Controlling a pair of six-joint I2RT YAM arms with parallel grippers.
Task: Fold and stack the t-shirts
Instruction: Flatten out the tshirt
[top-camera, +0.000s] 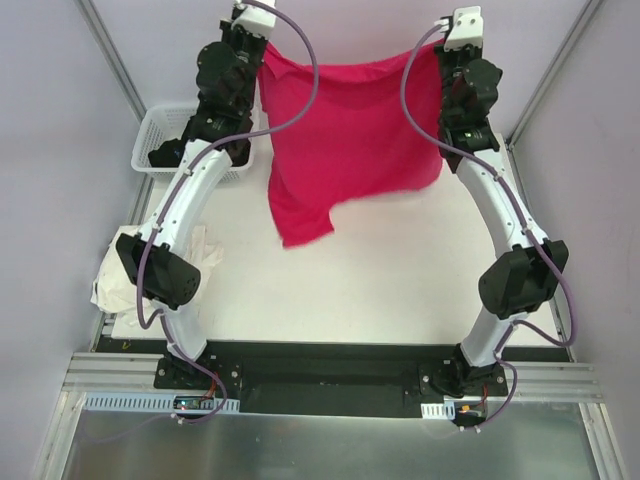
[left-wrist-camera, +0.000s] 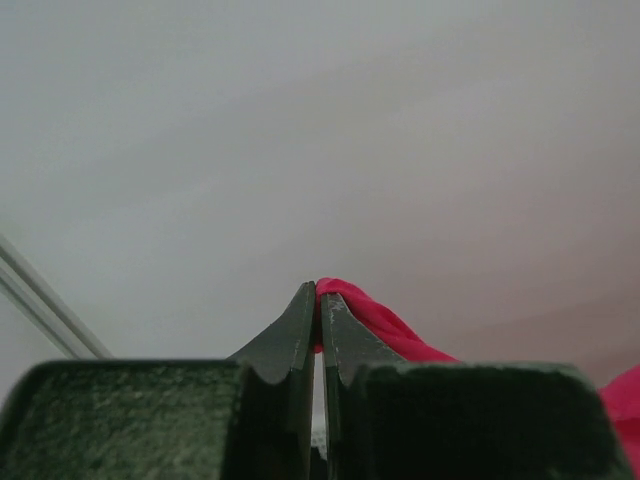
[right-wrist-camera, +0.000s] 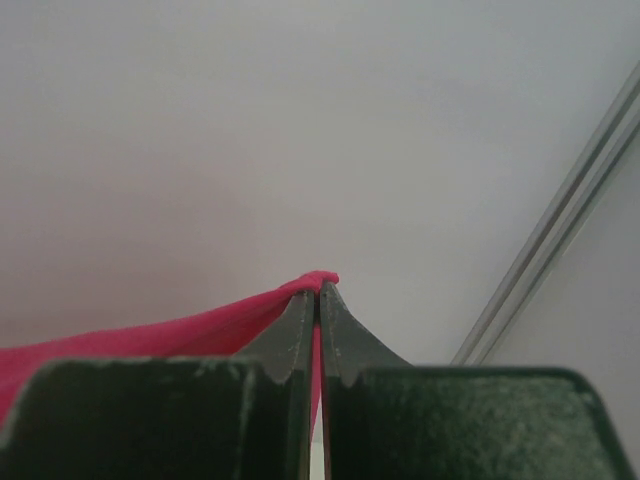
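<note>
Two t-shirts are in view: one magenta-red shirt (top-camera: 345, 130) hanging spread across the upper middle of the top view, and one cream-white shirt (top-camera: 112, 285) crumpled at the lower left edge of the table (top-camera: 380, 290). One basket (top-camera: 160, 135) sits at the upper left. The left gripper (left-wrist-camera: 317, 292) and the right gripper (right-wrist-camera: 318, 290) each have their jaws pinched tight on an upper edge of the magenta-red shirt.
</note>
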